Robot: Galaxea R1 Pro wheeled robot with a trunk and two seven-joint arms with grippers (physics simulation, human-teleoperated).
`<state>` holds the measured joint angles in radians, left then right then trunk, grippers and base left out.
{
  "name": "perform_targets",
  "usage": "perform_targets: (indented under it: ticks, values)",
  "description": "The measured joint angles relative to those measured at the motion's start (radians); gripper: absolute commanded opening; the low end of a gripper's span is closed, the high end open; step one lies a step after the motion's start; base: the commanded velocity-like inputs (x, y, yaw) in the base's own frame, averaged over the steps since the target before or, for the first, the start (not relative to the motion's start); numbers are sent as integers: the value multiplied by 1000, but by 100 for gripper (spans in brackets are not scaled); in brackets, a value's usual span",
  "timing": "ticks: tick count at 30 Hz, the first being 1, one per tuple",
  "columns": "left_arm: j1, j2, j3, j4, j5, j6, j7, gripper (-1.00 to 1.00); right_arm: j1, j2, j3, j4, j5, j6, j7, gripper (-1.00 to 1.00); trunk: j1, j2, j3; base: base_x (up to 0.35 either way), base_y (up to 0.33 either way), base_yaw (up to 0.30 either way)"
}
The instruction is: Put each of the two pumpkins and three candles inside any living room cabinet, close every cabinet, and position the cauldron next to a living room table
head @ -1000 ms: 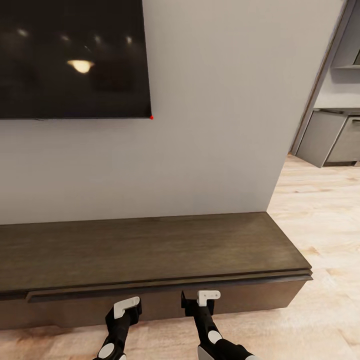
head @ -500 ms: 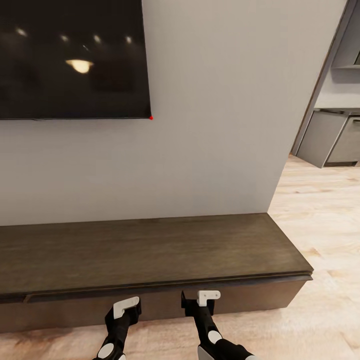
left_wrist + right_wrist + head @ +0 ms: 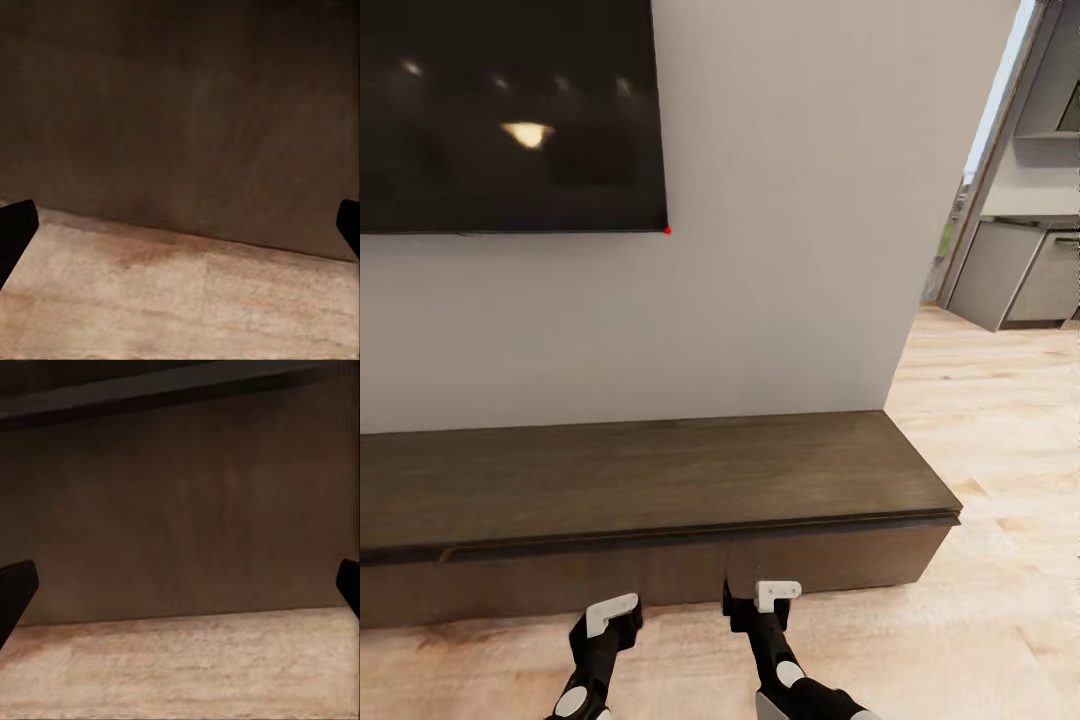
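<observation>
The long dark-brown cabinet (image 3: 660, 480) runs along the wall under the TV, and its drawer fronts (image 3: 690, 570) sit shut and nearly flush. My left gripper (image 3: 610, 618) and right gripper (image 3: 762, 600) hang low over the floor just in front of it, both open and empty. In the left wrist view the left gripper (image 3: 180, 232) faces the cabinet front (image 3: 180, 112) with its fingers spread wide. The right gripper (image 3: 180, 592) faces the same dark wood (image 3: 180, 510) below the top's overhang. The pumpkins, candles, cauldron and table are out of view.
A black wall TV (image 3: 510, 110) hangs above the cabinet on a grey wall (image 3: 790, 250). Light wood-plank floor (image 3: 1000, 560) stretches to the right past the cabinet's end. Grey kitchen units (image 3: 1030, 280) stand beyond a doorway at the far right.
The whole view has pulled back slightly from the cabinet, so the camera moved. The drawer front that stuck out a little now looks flush. Both grippers keep their pose.
</observation>
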<state>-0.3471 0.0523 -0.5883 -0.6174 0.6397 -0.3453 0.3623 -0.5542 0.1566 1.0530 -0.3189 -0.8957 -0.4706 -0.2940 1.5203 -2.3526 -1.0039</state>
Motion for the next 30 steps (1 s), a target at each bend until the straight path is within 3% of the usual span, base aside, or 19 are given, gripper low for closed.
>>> perform_targets:
  ticks: [18, 27, 30]
  values:
    - [0, 0, 0, 1, 0, 0, 0, 100, 0, 0, 0, 0, -5, 0, 0, 100, 0, 0, 0, -333, 0, 0]
    - [0, 2, 2, 0, 0, -2, 0, 100, 0, 0, -2, 2, -5, 0, 0, 100, -1, 0, 0, -57, 0, 0]
    - [0, 2, 3, 0, 0, -2, 0, 100, 0, 0, -2, 1, -4, 0, 0, 100, -12, 21, 9, -2, 0, 0]
